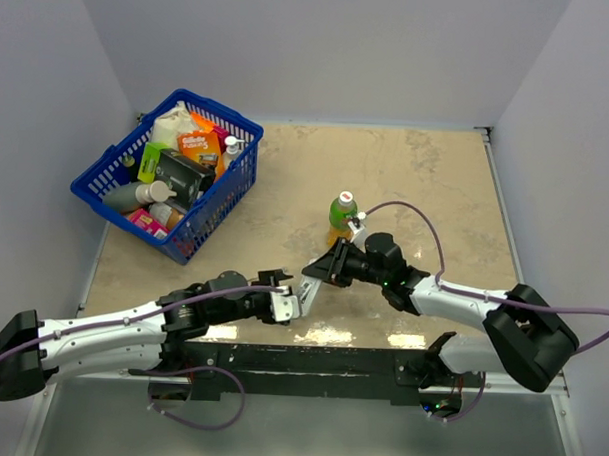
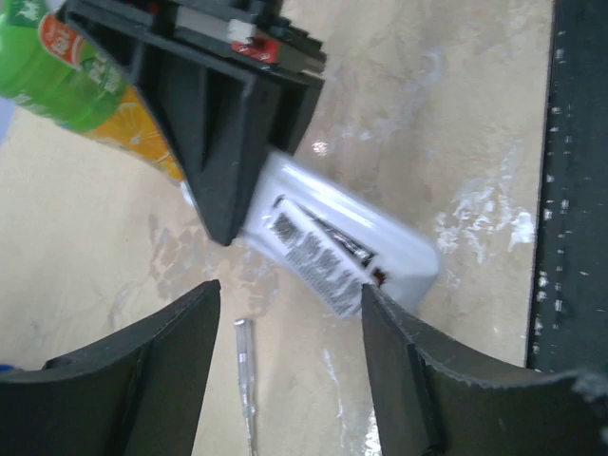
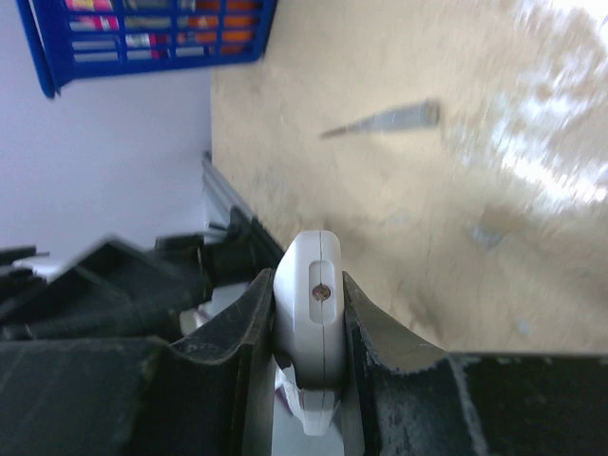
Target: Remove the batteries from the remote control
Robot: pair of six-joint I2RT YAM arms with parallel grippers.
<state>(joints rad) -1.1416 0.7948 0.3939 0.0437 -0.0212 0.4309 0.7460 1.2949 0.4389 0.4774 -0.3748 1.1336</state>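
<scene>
One green bottle (image 1: 342, 214) stands just behind the right claw (image 3: 309, 290). One blue basket (image 1: 171, 173) of packets sits well apart at the far left, and one thin grey stick (image 2: 245, 380) lies on the table (image 1: 436, 193) near the left claw (image 2: 290, 290). The one white remote (image 2: 351, 247) is between the two claws by the front edge, pinched in the right claw (squeezed between both fingers). The left claw's fingers stand apart at its free end.

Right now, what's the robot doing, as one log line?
right end effector: shut on remote control | left end effector: open, near it | batteries: not seen
</scene>
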